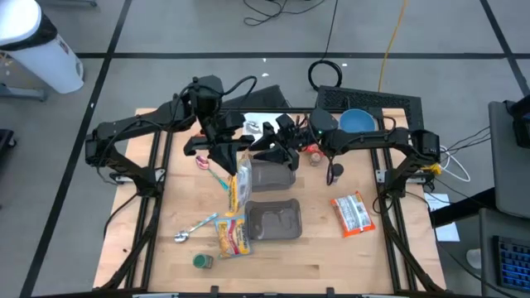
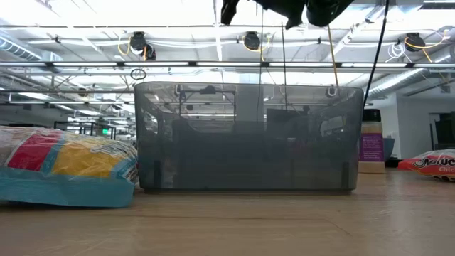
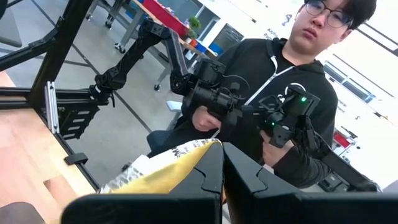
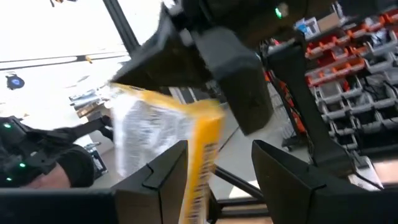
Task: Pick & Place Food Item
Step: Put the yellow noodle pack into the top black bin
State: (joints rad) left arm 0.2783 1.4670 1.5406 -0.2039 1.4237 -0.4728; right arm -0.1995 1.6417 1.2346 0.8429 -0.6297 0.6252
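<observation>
A yellow snack bag (image 1: 244,180) hangs in the air over the left end of the far grey bin (image 1: 273,174), and my left gripper (image 1: 234,157) is shut on it. In the right wrist view the bag (image 4: 165,134) hangs from the dark left gripper (image 4: 211,56). My right gripper (image 4: 217,168) faces the bag from the table's right side, open. The bag's lower part lies by one of its fingers (image 4: 168,171), and I cannot tell whether they touch. A second yellow bag (image 1: 233,236) lies flat on the table. My left gripper pinches the bag's upper edge (image 3: 186,163) between its two shut fingers (image 3: 245,180). The fingers come in level from the table's left side. The bag hangs below them, clear of the table.
A nearer grey bin (image 1: 273,219) stands in front of the far one. An orange packet (image 1: 352,213) lies at the right, a spoon (image 1: 195,228) and a small green thing (image 1: 203,261) at the near left, and a blue bowl (image 1: 358,122) at the far right. A person (image 3: 280,81) holding controllers sits off the table's near side.
</observation>
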